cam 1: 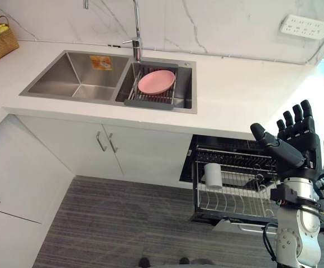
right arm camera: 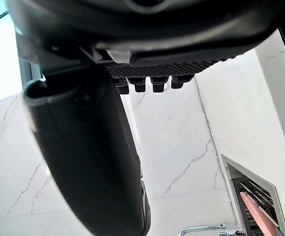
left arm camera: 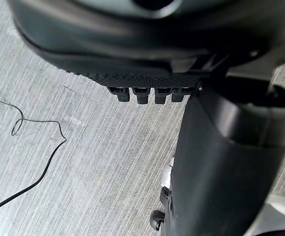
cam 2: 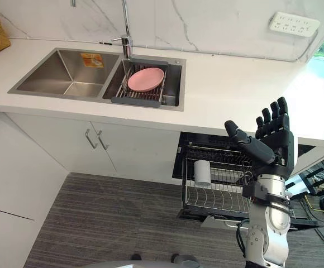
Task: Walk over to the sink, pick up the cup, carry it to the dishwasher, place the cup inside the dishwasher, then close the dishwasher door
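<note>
Since the white cup [cam 1: 213, 174] stands among the wires of the pulled-out dishwasher rack [cam 1: 234, 196], below the white desk [cam 1: 234, 92], we judge the placing done and only the door closing outstanding. The right hand [cam 1: 296, 139] is held up beside the rack with its fingers straight and apart, holding nothing and well clear of the cup. The left hand [left arm camera: 147, 59] hangs over the grey floor [left arm camera: 83, 162], fingers straight, likewise empty. A pink plate [cam 1: 156, 81] lies on the drainer in the sink [cam 1: 78, 72]. In our judgement the rack must slide in together with the door, which is its front panel.
</note>
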Robot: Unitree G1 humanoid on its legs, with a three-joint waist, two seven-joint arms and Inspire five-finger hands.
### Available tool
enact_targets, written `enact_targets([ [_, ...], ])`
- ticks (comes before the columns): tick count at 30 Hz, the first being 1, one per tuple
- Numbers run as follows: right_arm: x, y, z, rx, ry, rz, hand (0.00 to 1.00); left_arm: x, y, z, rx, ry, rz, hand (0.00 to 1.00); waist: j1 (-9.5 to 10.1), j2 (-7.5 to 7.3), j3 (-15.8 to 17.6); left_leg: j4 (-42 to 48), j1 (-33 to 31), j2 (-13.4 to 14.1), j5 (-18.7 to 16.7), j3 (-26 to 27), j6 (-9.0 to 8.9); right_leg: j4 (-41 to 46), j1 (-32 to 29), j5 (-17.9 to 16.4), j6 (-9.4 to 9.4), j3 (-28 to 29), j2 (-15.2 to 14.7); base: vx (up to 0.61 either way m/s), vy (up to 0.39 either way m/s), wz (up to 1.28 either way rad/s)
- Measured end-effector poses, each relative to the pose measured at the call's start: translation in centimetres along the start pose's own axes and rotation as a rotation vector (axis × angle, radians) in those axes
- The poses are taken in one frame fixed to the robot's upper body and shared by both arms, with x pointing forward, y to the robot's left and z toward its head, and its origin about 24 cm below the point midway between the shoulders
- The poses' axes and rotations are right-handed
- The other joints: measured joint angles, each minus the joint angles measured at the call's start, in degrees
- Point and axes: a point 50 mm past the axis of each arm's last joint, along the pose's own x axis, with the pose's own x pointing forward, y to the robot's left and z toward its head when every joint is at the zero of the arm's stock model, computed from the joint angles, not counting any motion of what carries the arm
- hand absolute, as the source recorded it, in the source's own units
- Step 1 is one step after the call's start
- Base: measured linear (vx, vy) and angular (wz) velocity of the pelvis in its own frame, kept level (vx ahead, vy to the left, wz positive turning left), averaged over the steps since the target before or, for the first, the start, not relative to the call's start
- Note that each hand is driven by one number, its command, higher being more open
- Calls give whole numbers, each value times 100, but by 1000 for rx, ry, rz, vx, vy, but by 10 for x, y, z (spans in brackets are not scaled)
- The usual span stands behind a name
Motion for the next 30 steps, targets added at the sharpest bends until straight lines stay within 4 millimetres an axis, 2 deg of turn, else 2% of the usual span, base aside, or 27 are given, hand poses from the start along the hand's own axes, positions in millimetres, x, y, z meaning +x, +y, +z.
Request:
enact_targets([
  [5, -20, 7, 20, -2, -64, 12, 100, 0, -6, 2, -22, -88, -23, 100, -27, 129, -84, -107, 34, 3, -30, 182, 3, -105, 29, 37, 32, 48, -20, 41, -3, -10],
  [7, -26, 10, 32, -3, -118, 19, 100, 0, -6, 0, -27, -112, -24, 100, -43, 124, -92, -101, 81, -10, -43, 297, -16, -161, 143, 41, 42, 3, -58, 71, 11, 13],
  [9, -30, 13, 46, -13, -197, 30, 100, 0, -6, -6, -66, -140, -30, 100, -23, 122, -102, 14, 128, -12, -180, 431, -7, -180, 290, 31, 60, -92, -101, 35, 11, 16],
  [10, -31, 15, 51, -18, -233, 36, 100, 0, -6, -10, -94, -159, -32, 100, 39, 119, -100, 227, 93, 26, -392, 632, 10, -181, 362, 7, 94, -93, -126, 16, 5, 12],
  [11, -32, 15, 57, -26, -276, 44, 100, -1, -7, -13, -148, -181, -35, 100, 108, 141, -95, 891, -84, 142, -740, 888, -76, -172, 502, -38, 154, -169, -166, 8, -12, 20],
  [12, -33, 16, 63, -36, -307, 51, 100, -2, -11, -15, -198, -208, -43, 100, 158, 225, -98, 1705, -342, 253, -1090, 864, -170, -112, 603, -118, 170, -292, -152, 2, -15, 28],
  [13, -33, 18, 64, -35, -317, 57, 100, -3, -12, -16, -214, -218, -48, 100, 171, 247, -122, 2101, -517, 301, -1220, 882, -262, -64, 614, -189, 175, -350, -159, -13, -2, 45],
  [14, -34, 20, 68, -39, -334, 67, 100, -4, -14, -13, -245, -240, -55, 100, 161, 264, -131, 3007, -966, 402, -1332, 938, -433, 11, 602, -281, 184, -483, -200, -33, 32, 53],
  [15, -32, 21, 71, -70, -345, 77, 100, -5, -16, -8, -279, -268, -62, 100, 186, 228, -95, 3862, -1402, 515, -1270, 1062, -587, 19, 626, -291, 173, -550, -273, -46, 42, 45],
  [16, -30, 21, 71, -86, -347, 82, 100, -5, -16, -9, -310, -267, -66, 100, 235, 184, -62, 4117, -1550, 592, -1386, 1131, -442, 44, 628, -289, 177, -543, -314, -56, 69, 1],
  [17, -26, 20, 72, -98, -356, 84, 100, -5, -18, -10, -356, -264, -77, 100, 338, 177, -62, 4006, -1643, 704, -1534, 1108, -218, 32, 626, -303, 193, -434, -432, -31, 121, -28],
  [19, -19, 18, 70, -108, -365, 72, 100, -5, -21, -12, -377, -256, -83, 100, 351, 170, -60, 3487, -1661, 925, -1509, 899, -229, 19, 639, -369, 260, -302, -657, 21, 194, -29],
  [21, -18, 14, 69, -108, -362, 35, 100, -5, -22, -17, -394, -248, -82, 100, 332, 174, -62, 2864, -1621, 1094, -1312, 548, -345, 13, 685, -471, 420, -205, -924, 104, 291, -22],
  [22, -18, 14, 69, -114, -360, 26, 100, -5, -25, -22, -405, -242, -83, 100, 314, 205, -65, 2448, -1493, 1173, -1177, 365, -512, 13, 710, -545, 541, -100, -1082, 262, 528, -32],
  [23, -19, 13, 68, -115, -355, 16, 100, -5, -26, -25, -414, -237, -82, 100, 312, 149, -66, 2566, -1459, 1021, -862, 550, -710, -45, 788, -621, 598, 15, -1324, 292, 562, -44],
  [24, -19, 14, 67, -122, -354, 13, 100, -5, -27, -25, -411, -237, -84, 100, 337, 113, -80, 2740, -1493, 894, -919, 568, -618, -100, 805, -645, 555, 101, -1468, 331, 583, -38],
  [25, -18, 17, 66, -138, -350, 12, 100, -5, -21, -22, -381, -251, -71, 100, 272, 89, -151, 3180, -1655, 656, -1324, 679, -350, -131, 873, -686, 386, 366, -1677, 266, 439, -20],
  [26, -18, 17, 66, -142, -349, 9, 100, -5, -19, -18, -360, -260, -64, 100, 224, 60, -128, 3307, -1676, 580, -1439, 684, -286, -31, 849, -558, 453, 388, -1732, 320, 500, -7],
  [27, -18, 14, 62, -139, -329, -13, 100, -4, -15, -10, -333, -270, -48, 100, 239, 32, -115, 3402, -1626, 505, -1507, 743, -224, 328, 672, -245, 593, 445, -1763, 276, 375, -7],
  [28, -17, 13, 59, -134, -316, -26, 100, -4, -14, -6, -314, -274, -44, 100, 275, 35, -116, 3356, -1520, 499, -1520, 808, -203, 587, 556, -131, 537, 457, -1761, 293, 333, -47],
  [29, -14, 12, 55, -123, -299, -38, 100, -3, -11, -5, -278, -262, -37, 100, 340, 50, -106, 3106, -1164, 494, -1550, 1024, -146, 1199, 259, 145, 317, 421, -1761, 237, 206, -86],
  [30, -12, 16, 51, -113, -289, -31, 100, -2, -9, -10, -276, -247, -22, 100, 339, 56, -61, 2704, -734, 505, -1533, 1280, -45, 2002, -153, 422, -42, 248, -1773, 257, 226, -95],
])
